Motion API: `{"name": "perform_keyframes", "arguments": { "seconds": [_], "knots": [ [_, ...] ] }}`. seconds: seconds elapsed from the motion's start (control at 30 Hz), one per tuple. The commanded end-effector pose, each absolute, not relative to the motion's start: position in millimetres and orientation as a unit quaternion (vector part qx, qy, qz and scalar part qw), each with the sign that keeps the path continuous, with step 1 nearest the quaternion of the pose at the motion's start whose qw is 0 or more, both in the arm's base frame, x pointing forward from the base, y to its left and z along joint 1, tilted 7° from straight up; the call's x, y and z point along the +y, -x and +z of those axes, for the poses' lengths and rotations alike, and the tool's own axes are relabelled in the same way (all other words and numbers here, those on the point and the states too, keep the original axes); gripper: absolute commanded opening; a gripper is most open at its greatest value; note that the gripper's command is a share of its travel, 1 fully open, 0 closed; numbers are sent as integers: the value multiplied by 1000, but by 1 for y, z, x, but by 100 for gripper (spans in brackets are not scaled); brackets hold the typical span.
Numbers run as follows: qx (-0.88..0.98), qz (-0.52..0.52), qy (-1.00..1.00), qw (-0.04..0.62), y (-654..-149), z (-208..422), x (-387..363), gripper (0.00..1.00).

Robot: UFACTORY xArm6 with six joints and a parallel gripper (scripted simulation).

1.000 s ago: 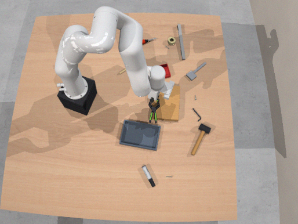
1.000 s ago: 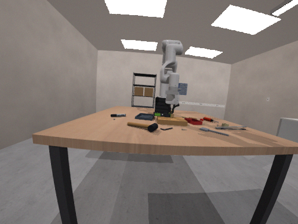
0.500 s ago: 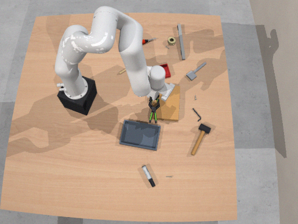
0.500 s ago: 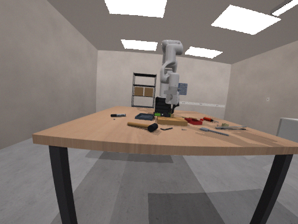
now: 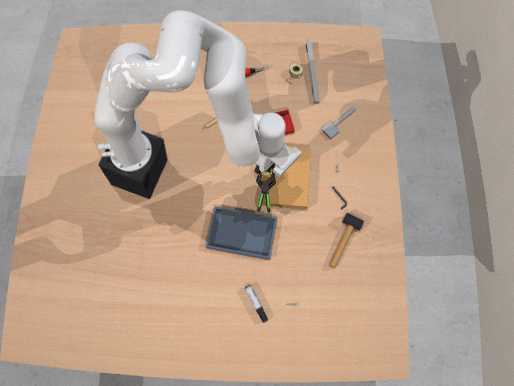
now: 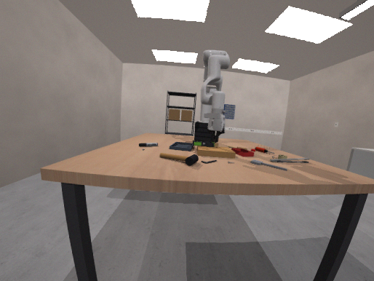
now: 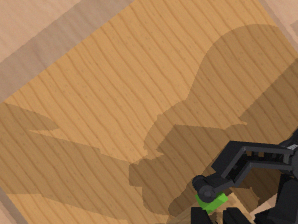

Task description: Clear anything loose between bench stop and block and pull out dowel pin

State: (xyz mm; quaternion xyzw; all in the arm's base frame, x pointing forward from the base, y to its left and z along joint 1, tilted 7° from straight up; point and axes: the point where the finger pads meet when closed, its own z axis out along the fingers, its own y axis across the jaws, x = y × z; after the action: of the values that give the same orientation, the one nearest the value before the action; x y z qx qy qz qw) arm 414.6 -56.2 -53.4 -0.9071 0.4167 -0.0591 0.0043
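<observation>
The bench board (image 5: 294, 179) lies at mid-table and fills the wrist view (image 7: 125, 115). My gripper (image 5: 265, 174) points straight down over the board's left edge, above the small wooden block; a corner of the block shows in the wrist view (image 7: 240, 202). The gripper is shut on a thin thing there, which I take to be the dowel pin; the pin itself is hidden by the fingers. The spring clamp (image 5: 265, 194), black with green handles, sits at the block with its handles towards the grey tray; its jaw and green pad show in the wrist view (image 7: 212, 197). The bench stop is hidden under my wrist.
A grey tray (image 5: 242, 232) lies just in front of the board. A red tray (image 5: 286, 121) lies behind it. A mallet (image 5: 346, 238), a hex key (image 5: 340, 197), a scraper (image 5: 337, 123), a marker (image 5: 256, 303) and a small wooden peg (image 5: 210, 122) lie around.
</observation>
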Motion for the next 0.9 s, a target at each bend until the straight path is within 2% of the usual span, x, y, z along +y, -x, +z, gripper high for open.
{"name": "perform_keyframes", "arguments": {
  "seconds": [0.0, 0.87],
  "knots": [
    [407, -65, 911, -2, -416, -52, -56, 0],
    [242, -64, 968, -14, -416, -51, -56, 0]
  ]
}}
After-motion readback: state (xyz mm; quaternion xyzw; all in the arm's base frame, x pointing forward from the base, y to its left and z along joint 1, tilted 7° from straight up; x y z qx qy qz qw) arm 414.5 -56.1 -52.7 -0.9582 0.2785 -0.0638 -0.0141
